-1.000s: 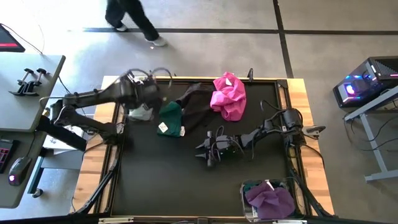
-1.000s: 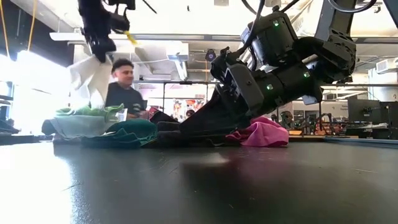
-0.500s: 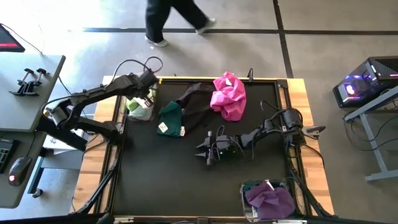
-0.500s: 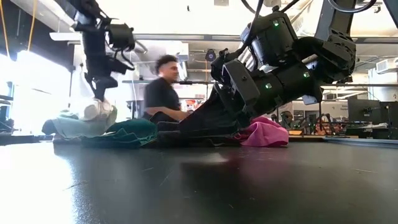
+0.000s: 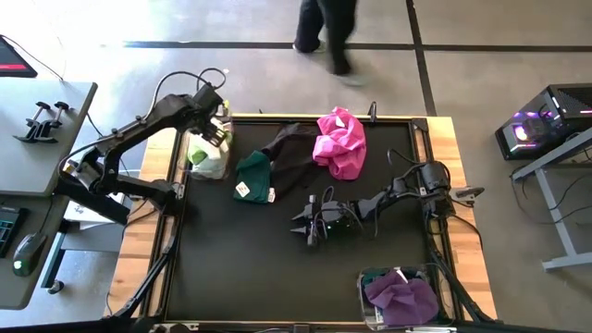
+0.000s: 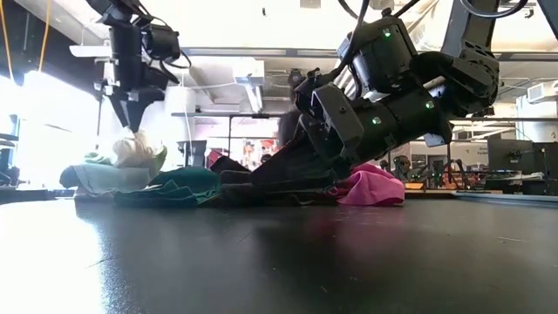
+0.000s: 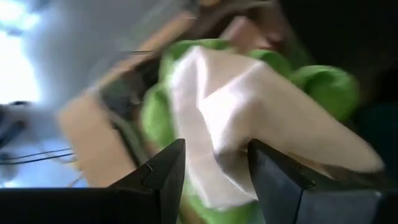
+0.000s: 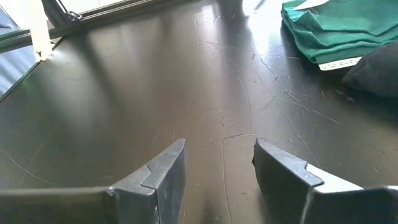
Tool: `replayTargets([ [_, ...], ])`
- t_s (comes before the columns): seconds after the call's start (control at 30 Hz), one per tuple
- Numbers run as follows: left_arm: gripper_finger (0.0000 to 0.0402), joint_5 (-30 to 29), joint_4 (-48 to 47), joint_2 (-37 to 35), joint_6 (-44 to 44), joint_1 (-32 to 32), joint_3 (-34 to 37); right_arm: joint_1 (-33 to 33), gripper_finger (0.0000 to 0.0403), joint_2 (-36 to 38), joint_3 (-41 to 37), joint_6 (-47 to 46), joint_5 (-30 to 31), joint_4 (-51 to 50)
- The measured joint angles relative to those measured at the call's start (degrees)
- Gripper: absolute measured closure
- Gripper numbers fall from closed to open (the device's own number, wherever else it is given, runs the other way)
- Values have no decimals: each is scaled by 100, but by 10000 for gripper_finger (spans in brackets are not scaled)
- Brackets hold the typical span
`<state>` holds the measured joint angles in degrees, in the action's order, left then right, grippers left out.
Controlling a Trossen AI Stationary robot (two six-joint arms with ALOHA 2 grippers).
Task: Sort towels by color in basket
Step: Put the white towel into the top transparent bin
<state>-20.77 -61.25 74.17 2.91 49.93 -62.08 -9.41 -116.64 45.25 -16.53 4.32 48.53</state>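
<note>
Left gripper (image 5: pixel 215 118) sits above the basket (image 5: pixel 209 168) at the table's far left edge. In its wrist view the two fingers (image 7: pixel 163 174) stand apart with a clear gap, and cream-white cloth runs between them. Directly beneath the fingers lies a cream-white towel (image 7: pixel 242 130), resting on top of lime green towels (image 7: pixel 323 87) in that basket. Whether the fingertips touch the white cloth cannot be told; in the low view the gripper (image 6: pixel 131 109) hangs just above the white bundle (image 6: pixel 132 150).

Right gripper (image 5: pixel 313 229) is low over the bare black mat (image 8: pixel 155 81) near the table's middle. Its fingers (image 8: pixel 163 171) are apart and hold nothing.

Loose towels on the mat: a dark teal-green towel (image 5: pixel 254 176) just beside the left basket, a black towel (image 5: pixel 289 155) touching it, and a magenta towel (image 5: pixel 340 141) further right, near the far edge. A second basket (image 5: pixel 366 310) at the near right edge holds a purple towel (image 5: pixel 402 296).

A person (image 5: pixel 326 28) is on the floor beyond the table.
</note>
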Motion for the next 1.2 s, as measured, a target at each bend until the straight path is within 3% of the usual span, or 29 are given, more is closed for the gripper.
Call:
replayTargets([
  [0.1, 249, 484, 378, 57, -75, 4, 180, 0, 224, 0, 0, 1, 0, -2],
  [0.37, 297, 353, 2025, 772, -225, 150, 1333, 0, 224, 0, -1, 0, 0, -6],
  [0.47, 308, 376, 2244, 1105, -197, 150, 1419, 0, 224, 0, 0, 0, 0, -26],
  [0.63, 305, 412, 1852, 1202, -402, 149, 1113, 0, 224, 0, 0, 0, 0, -31],
  [1.03, 230, 521, -69, 300, -55, 195, -323, 0, 224, -2, -2, -103, 2, -33],
  [1.2, 234, 519, 237, -248, 134, 178, -247, 0, 224, -2, 0, -103, 2, -31],
])
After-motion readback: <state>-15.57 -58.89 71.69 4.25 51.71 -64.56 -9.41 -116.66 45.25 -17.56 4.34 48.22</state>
